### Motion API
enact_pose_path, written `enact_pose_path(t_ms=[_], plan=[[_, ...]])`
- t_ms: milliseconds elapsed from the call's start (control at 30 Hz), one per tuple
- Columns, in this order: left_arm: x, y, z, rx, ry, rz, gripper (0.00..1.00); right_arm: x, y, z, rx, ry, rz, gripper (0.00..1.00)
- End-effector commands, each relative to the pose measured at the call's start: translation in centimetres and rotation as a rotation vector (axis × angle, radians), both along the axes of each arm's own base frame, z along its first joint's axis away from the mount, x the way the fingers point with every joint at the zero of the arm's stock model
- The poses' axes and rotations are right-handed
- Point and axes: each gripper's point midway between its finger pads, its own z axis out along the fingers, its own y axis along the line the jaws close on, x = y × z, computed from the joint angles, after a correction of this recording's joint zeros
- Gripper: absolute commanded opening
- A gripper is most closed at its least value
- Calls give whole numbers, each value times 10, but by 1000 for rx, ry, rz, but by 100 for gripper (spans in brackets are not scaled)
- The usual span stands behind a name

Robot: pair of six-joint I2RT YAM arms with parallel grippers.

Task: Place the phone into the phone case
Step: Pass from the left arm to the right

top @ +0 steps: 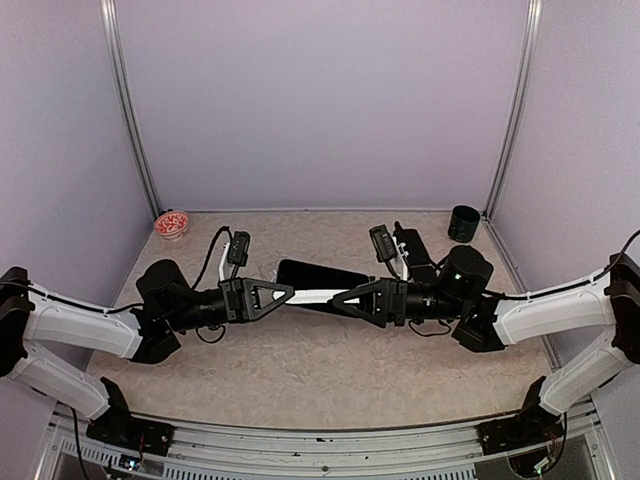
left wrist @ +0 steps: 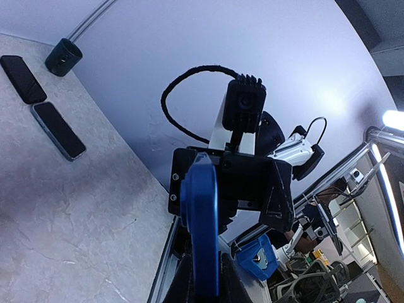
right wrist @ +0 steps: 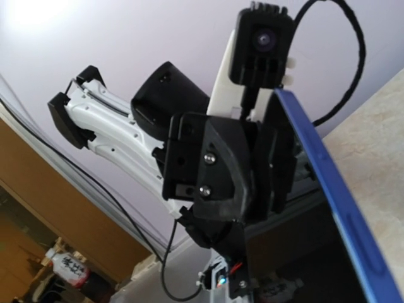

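- Marbled table (top: 330, 370) underneath, and above its middle the left gripper (top: 290, 292) was clamped on the blue phone.
- Right gripper (top: 338, 298) faced it from the opposite side; it was not gripping yet.
- A dark slab lay flat near the table's far right corner, just beside a black slab (left wrist: 22, 79), with a dark cup (top: 463, 222) further toward the corner.

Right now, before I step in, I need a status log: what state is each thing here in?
blue phone: held off the table, clamped at one end.
left end effector: shut on the blue phone.
right end effector: at the phone's other end; jaws open; whether closing, unclear.
dark slab: lying flat.
black slab: lying flat beside the dark slab.
cup: upright.
bowl: upright.
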Motion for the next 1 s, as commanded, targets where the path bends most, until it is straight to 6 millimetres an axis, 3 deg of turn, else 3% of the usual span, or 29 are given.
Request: enact_pose_path(t_ms=[0,200,333,467,500,733,967], plan=[[-2,-1,21,-74,-57,6,0,-5,5,22,71,-25,46,73],[-1,-3,17,-65,-49,6,0,-4,5,22,71,-30,42,60],[1,-3,13,-51,-43,12,0,-3,6,22,68,-31,40,38],[2,-4,9,-36,-35,18,5,-3,9,19,60,-24,47,8],[3,-5,7,-32,-32,19,9,-2,9,18,55,-22,47,1],[25,6,-6,26,14,100,62,10,8,9,-13,-22,-37,0],[74,55,-23,101,72,311,88,50,3,-18,-233,-9,-257,0]])
